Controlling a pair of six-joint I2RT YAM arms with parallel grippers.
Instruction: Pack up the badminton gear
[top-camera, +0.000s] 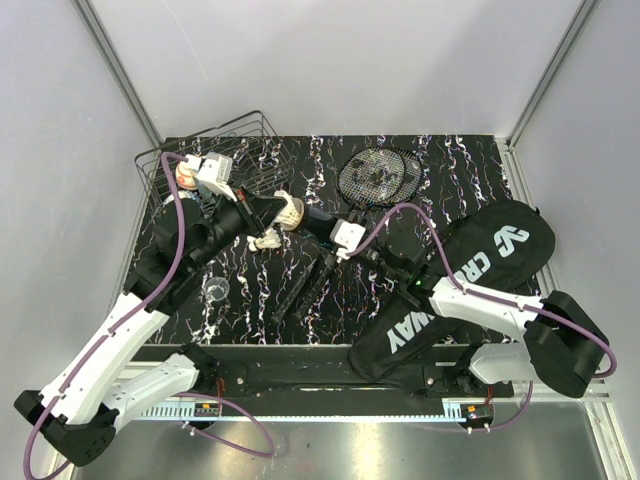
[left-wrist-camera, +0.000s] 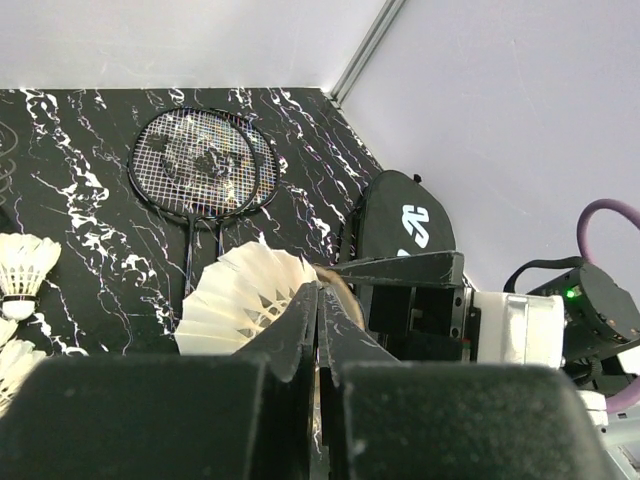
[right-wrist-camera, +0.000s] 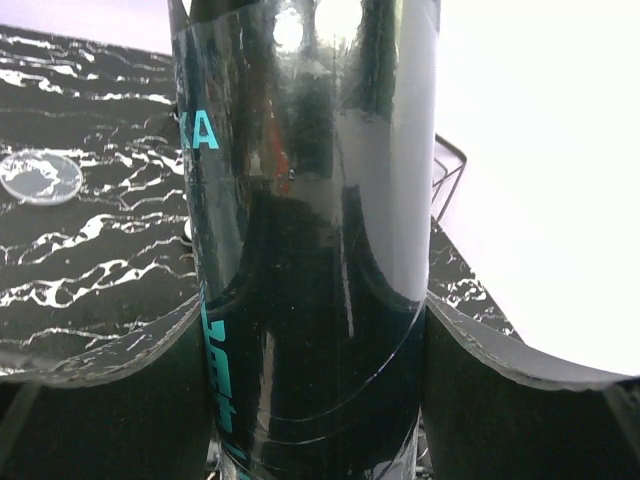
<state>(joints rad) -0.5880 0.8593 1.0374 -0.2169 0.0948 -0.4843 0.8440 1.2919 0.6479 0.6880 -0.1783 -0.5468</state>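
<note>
A black, white-veined tabletop (top-camera: 460, 160) is lying between grey walls. Nearest the arm bases, the black CROSSWAY bag (top-camera: 470, 275) is lying flat at the near right; whether it is zipped or holding anything I cannot tell. Well left of the bag, a small clear lid (top-camera: 215, 290) is sitting on the table. Left of the bag and a little farther back, the right gripper (right-wrist-camera: 315, 350) is clamping the long black tube (right-wrist-camera: 310, 200), its jaws spread to the tube's width. Farther left of the bag, the left gripper (left-wrist-camera: 318, 300) is pinching a white shuttlecock (left-wrist-camera: 245, 295) by its feather skirt, jaws almost together, near the tube's end. Two more shuttlecocks (left-wrist-camera: 25, 270) are lying on the table just beside it. Beyond the bag, the two rackets (top-camera: 378, 175) are lying with heads overlapping. Farthest back, far left of the bag, the wire basket (top-camera: 255, 140) is holding a small orange-and-white thing (top-camera: 187, 177), partly hidden by the arm
</note>
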